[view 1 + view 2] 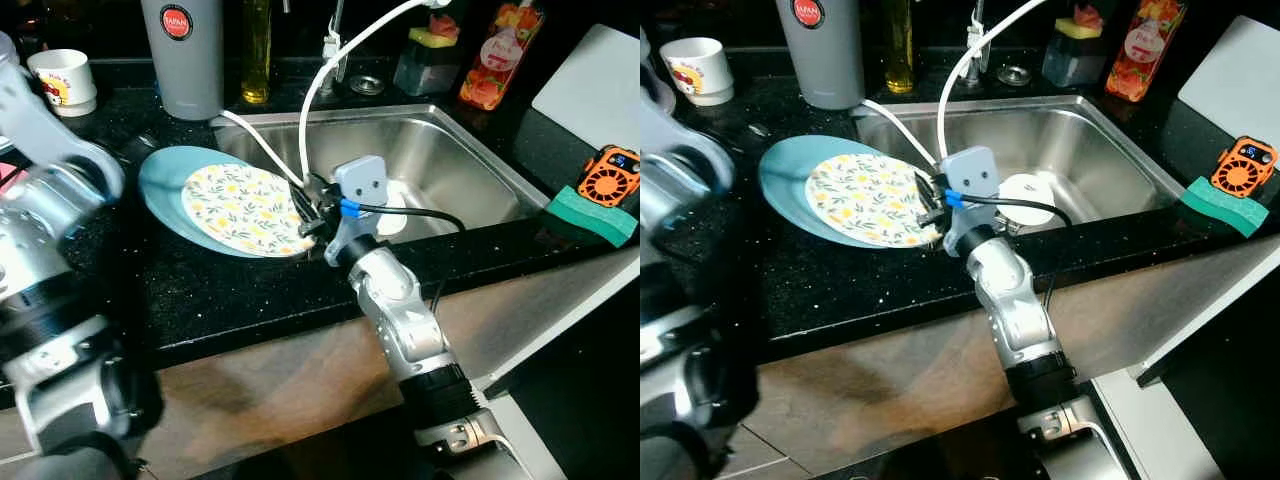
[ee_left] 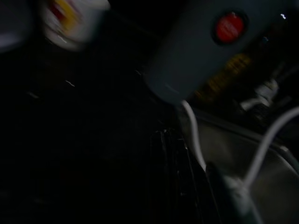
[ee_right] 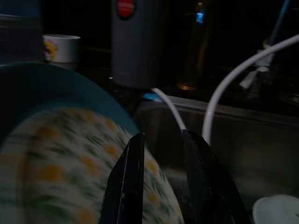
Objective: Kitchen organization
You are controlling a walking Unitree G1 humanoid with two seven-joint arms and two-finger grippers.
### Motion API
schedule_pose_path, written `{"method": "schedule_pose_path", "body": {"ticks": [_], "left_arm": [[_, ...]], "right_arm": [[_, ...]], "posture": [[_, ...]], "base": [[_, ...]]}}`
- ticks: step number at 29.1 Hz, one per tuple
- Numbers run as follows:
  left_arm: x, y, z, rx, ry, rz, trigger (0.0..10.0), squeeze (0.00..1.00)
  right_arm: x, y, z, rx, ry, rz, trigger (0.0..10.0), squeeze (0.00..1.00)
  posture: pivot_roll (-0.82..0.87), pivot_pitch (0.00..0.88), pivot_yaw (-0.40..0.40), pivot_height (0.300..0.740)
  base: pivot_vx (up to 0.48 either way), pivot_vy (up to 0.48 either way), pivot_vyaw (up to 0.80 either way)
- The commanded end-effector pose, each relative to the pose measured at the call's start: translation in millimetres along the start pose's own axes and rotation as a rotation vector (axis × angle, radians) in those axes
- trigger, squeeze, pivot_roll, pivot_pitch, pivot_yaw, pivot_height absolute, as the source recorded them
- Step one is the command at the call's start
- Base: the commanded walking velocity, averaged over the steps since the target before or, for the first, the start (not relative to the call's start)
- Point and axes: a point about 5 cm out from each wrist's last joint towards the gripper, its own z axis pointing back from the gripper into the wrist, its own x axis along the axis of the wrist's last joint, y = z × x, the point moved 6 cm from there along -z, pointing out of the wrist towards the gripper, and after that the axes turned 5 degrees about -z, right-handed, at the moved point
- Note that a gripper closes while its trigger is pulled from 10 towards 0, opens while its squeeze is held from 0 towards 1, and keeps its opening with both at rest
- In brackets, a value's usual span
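Grey flask (image 1: 183, 55) with a red round label, white lettering too small to read

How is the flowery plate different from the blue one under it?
The floral plate is cream with yellow flowers and green leaves; the teal plate is plain. The floral plate is smaller and lies on top, shifted toward the sink; the teal plate shows as a wide rim on the far side. The right gripper is at the floral plate's edge, apart from the teal plate's bare rim. Both are round and tilted over the black counter.
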Motion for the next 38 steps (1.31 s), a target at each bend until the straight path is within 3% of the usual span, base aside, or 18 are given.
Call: {"method": "schedule_pose_path", "body": {"ticks": [1,12,17,19,20,21,22,23,24,26,27,30,32,33,34,35,37,38], "left_arm": [[2.2,-1.3,0.2,0.005,-0.007,-0.053,10.0,0.0],[-11.3,-4.1,-4.5,0.007,0.008,-0.091,10.0,0.0],[-12.9,1.2,-4.2,0.065,-0.018,-0.145,10.0,0.0],[-13.6,11.5,-2.3,0.152,-0.024,-0.287,10.0,0.0],[-12.9,17.9,-1.4,0.202,-0.012,-0.462,10.0,0.0],[-12.9,17.9,-1.4,0.202,-0.012,-0.462,10.0,0.0],[-12.9,23.1,-0.4,0.227,0.005,-0.594,10.0,0.0],[-12.8,27.2,0.5,0.232,0.025,-0.66,10.0,0.0],[-12.8,27.2,0.5,0.232,0.025,-0.66,10.0,0.0],[3.6,49.7,6.4,0.276,0.049,-0.689,10.0,0.0],[3.6,49.7,6.4,0.276,0.049,-0.689,10.0,0.0],[31.6,97.3,19.7,0.438,0.051,-0.709,10.0,0.0],[39.3,135.8,32.6,0.587,0.062,-0.713,10.0,0.0],[39.2,150.9,38.6,0.65,0.072,-0.71,10.0,0.0],[39.2,150.9,38.6,0.65,0.072,-0.71,10.0,0.0],[30.4,162.7,42.6,0.675,0.102,-0.637,10.0,0.0],[5.1,171.3,44.0,0.661,0.177,-0.5,10.0,0.0],[5.1,171.3,44.0,0.661,0.177,-0.5,10.0,0.0]], "right_arm": [[1.4,-7.6,-1.1,-0.028,-0.007,0.001,10.0,0.0],[4.2,-13.5,-1.3,-0.047,-0.017,0.007,10.0,0.0],[6.6,-13.4,-1.2,-0.048,-0.031,0.0,10.0,0.0],[11.9,-13.1,-1.2,-0.049,-0.054,-0.011,10.0,0.0],[14.8,-13.4,-1.1,-0.049,-0.065,-0.014,10.0,0.0],[14.8,-13.4,-1.1,-0.049,-0.065,-0.014,10.0,0.0],[16.8,-13.6,-1.0,-0.049,-0.071,-0.015,10.0,0.0],[18.1,-14.0,-0.9,-0.049,-0.075,-0.014,10.0,0.0],[18.1,-14.0,-0.9,-0.049,-0.075,-0.014,10.0,0.0],[21.6,-17.3,0.2,-0.055,-0.084,-0.007,10.0,0.0],[21.6,-17.3,0.2,-0.055,-0.084,-0.007,10.0,0.0],[24.4,-22.1,0.5,-0.07,-0.092,0.0,10.0,0.0],[24.3,-24.2,-0.2,-0.079,-0.094,0.0,10.0,0.0],[24.3,-24.3,-0.5,-0.08,-0.094,-0.001,10.0,0.0],[24.3,-24.3,-0.5,-0.08,-0.094,-0.001,10.0,0.0],[24.3,-24.1,-0.7,-0.079,-0.094,-0.001,10.0,0.0],[24.3,-23.4,-1.1,-0.075,-0.093,0.001,10.0,0.0],[24.3,-23.4,-1.1,-0.075,-0.093,0.001,10.0,0.0]], "posture": [[0.2,0.088,-0.072,0.74],[0.2,0.086,-0.073,0.74],[0.2,0.086,-0.073,0.74],[0.2,0.09,-0.071,0.74],[0.2,0.09,-0.071,0.74],[0.2,0.09,-0.071,0.74],[0.21,0.093,-0.071,0.74],[0.21,0.093,-0.071,0.74],[0.21,0.093,-0.071,0.74],[0.22,0.096,-0.066,0.74],[0.22,0.096,-0.066,0.74],[0.24,0.099,-0.058,0.74],[0.24,0.098,-0.058,0.74],[0.24,0.098,-0.057,0.74],[0.24,0.098,-0.057,0.74],[0.24,0.098,-0.057,0.74],[0.24,0.099,-0.062,0.74],[0.24,0.099,-0.062,0.74]], "base": [[0.0,0.0,0.0],[0.0,0.0,0.0],[0.0,0.0,0.0],[0.0,0.0,0.0],[0.0,0.0,0.0],[0.0,0.0,0.0],[0.0,0.0,0.0],[0.0,0.0,0.0],[0.0,0.0,0.0],[0.0,0.0,0.0],[0.0,0.0,0.0],[0.0,0.0,0.0],[0.0,0.0,0.0],[0.0,0.0,0.0],[0.0,0.0,0.0],[0.0,0.0,0.0],[0.0,0.0,0.0],[0.0,0.0,0.0]]}}
